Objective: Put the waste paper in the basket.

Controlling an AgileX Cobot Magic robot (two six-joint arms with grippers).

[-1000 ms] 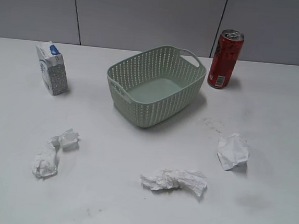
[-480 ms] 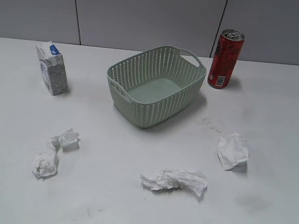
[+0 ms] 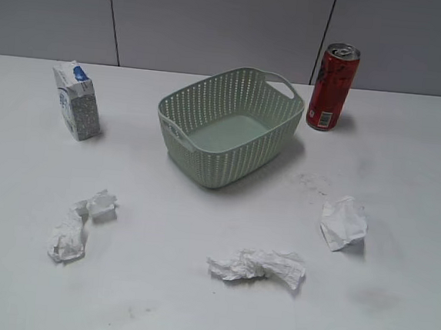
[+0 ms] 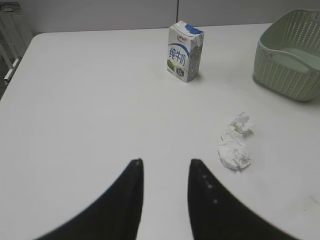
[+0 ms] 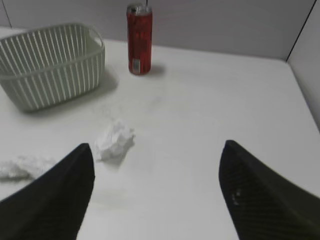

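Three crumpled white paper wads lie on the white table: one at the left point(image 3: 76, 226), one at the front middle point(image 3: 258, 265), one at the right point(image 3: 343, 222). The pale mint-green basket point(image 3: 206, 152) stands empty behind them. My left gripper point(image 4: 165, 161) is open and empty over bare table, with the left wad point(image 4: 234, 148) to its right. My right gripper point(image 5: 156, 147) is wide open and empty, with the right wad point(image 5: 115, 140) just ahead of its left finger. The basket also shows in the right wrist view point(image 5: 50, 65). Neither gripper shows in the exterior view.
A white-and-blue carton point(image 3: 76, 100) stands at the back left; it also shows in the left wrist view point(image 4: 184, 51). A red drink can point(image 3: 332, 87) stands to the right of the basket. The table edge runs along the right in the right wrist view.
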